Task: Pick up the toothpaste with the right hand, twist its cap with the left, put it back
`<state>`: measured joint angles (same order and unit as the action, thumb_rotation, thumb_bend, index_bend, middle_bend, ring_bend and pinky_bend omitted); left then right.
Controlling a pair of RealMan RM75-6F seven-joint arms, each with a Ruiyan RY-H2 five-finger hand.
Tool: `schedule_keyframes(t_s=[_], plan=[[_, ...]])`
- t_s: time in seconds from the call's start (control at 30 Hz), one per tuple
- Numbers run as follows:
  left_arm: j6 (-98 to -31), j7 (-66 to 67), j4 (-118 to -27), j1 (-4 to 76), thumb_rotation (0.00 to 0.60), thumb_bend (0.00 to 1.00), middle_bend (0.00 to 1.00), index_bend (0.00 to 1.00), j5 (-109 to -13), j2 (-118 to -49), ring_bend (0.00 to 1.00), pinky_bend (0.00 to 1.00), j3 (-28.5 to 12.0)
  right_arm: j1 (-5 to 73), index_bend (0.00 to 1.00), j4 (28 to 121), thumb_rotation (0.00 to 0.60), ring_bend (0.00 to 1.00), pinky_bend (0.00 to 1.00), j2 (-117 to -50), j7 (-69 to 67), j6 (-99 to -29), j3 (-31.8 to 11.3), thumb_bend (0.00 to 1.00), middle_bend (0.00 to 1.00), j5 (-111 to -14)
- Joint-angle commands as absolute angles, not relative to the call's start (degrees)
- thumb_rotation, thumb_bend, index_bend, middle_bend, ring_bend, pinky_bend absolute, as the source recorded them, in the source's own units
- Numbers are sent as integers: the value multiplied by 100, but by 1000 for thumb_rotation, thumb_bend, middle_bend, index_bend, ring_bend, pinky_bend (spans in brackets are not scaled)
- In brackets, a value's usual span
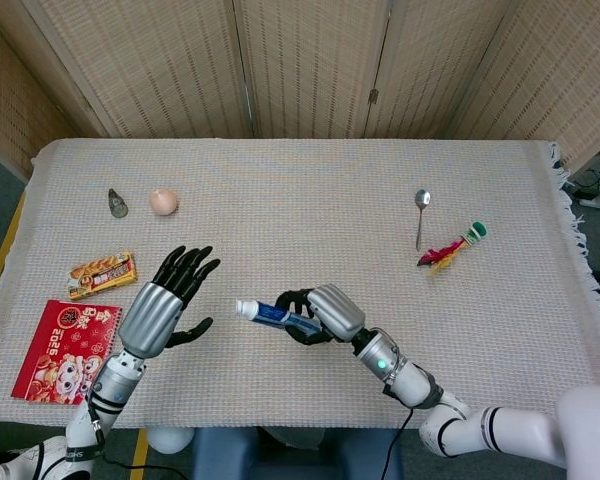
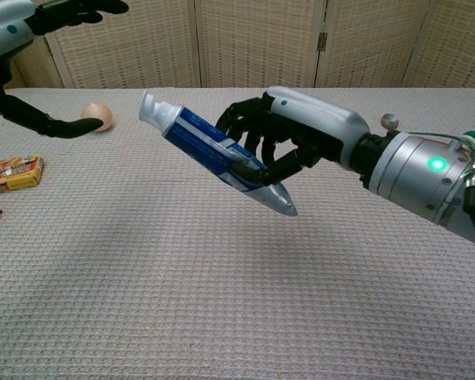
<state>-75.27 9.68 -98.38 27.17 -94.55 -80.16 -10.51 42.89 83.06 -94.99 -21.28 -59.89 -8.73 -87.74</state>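
Observation:
My right hand (image 1: 325,313) (image 2: 289,142) grips a blue and white toothpaste tube (image 1: 270,314) (image 2: 210,150) and holds it off the table, tilted with the white cap (image 1: 242,308) (image 2: 152,107) up and to the left. My left hand (image 1: 165,303) (image 2: 24,47) hovers open to the left of the cap, fingers spread, with a clear gap between them. In the chest view the left hand's silver back, thumb and fingers show at the top left corner.
On the cloth-covered table (image 1: 300,200) lie an egg (image 1: 163,201), a small dark object (image 1: 117,204), a yellow snack pack (image 1: 102,274) and a red booklet (image 1: 58,349) on the left. A spoon (image 1: 421,216) and a red and green toy (image 1: 452,247) lie at the right.

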Motion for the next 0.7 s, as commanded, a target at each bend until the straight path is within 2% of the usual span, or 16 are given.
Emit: schedule_keyframes(t_s=[0.03, 0.7], plan=[[-7496, 1042, -9872, 2817, 600, 327, 50, 0, -9412, -8111, 79, 0, -1110, 4332, 708, 8300, 600, 607, 595, -9541, -2077, -5941, -838, 794, 595, -8799], [-7424, 1227, -9956, 3098, 600, 328, 50, 0, -9319, -8379, 80, 0, -1048, 4398, 710, 8380, 600, 605, 596, -9646, -1785, -5871, -811, 794, 597, -8672]])
